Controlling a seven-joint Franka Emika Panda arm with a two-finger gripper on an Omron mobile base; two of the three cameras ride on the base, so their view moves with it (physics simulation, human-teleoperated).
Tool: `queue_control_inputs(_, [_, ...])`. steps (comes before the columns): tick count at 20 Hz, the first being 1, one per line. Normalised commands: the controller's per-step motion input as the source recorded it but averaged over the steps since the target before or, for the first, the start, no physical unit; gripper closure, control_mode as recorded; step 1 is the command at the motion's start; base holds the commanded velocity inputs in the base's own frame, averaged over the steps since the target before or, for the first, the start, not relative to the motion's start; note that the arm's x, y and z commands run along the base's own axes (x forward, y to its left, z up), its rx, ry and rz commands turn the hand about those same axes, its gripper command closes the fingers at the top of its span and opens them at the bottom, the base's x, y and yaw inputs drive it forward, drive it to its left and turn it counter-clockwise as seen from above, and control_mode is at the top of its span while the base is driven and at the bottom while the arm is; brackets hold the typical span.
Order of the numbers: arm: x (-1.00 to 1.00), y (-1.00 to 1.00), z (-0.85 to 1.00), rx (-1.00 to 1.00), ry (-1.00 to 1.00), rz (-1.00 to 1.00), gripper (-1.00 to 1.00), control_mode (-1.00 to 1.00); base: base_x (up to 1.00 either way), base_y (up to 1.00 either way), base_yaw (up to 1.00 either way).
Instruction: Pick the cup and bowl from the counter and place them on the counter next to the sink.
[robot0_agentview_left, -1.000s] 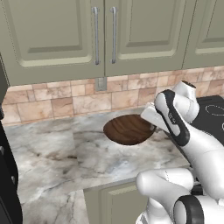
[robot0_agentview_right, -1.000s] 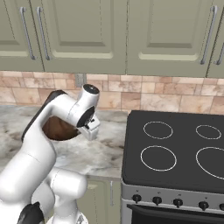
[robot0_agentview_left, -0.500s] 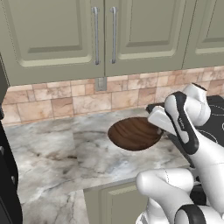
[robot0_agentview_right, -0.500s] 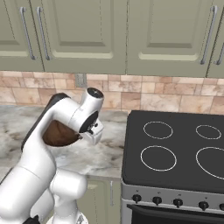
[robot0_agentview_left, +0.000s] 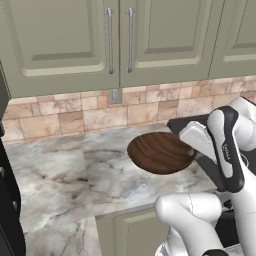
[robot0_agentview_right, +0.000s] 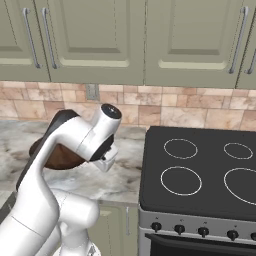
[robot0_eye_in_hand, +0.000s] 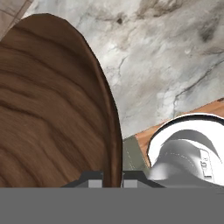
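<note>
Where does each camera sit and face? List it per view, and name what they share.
Left base view: behind the arm's left, facing the counter and cabinets; arm at lower right.
Right base view: behind its right, facing the stove; arm at lower left.
Hand view: on the hand, along the gripper, its fingertips astride the rim.
Shared: the bowl, in all three.

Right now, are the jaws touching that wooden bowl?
Touching. In the hand view the bowl rim runs down between the two fingertips, which close on it.
</note>
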Motion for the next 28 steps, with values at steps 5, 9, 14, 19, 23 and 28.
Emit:
queue_control_inputs(5, [-0.13,0.0,0.13,0.01,0.0,0.0,1.0,-1.0,0.0,0.0,0.0])
queue_control_inputs(9, [0.0,0.0,0.0,0.0,0.0,0.0,1.0,-1.0,0.0,0.0,0.0])
queue_control_inputs(14, [0.0,0.0,0.0,0.0,0.0,0.0,1.0,-1.0,0.0,0.0,0.0])
queue_control_inputs(19, [0.0,0.0,0.0,0.0,0.0,0.0,1.0,1.0,0.0,0.0,0.0])
queue_control_inputs(23, [0.0,0.0,0.0,0.0,0.0,0.0,1.0,1.0,0.0,0.0,0.0])
queue_control_inputs(28, [0.0,0.0,0.0,0.0,0.0,0.0,1.0,1.0,-0.73,-0.06,-0.03])
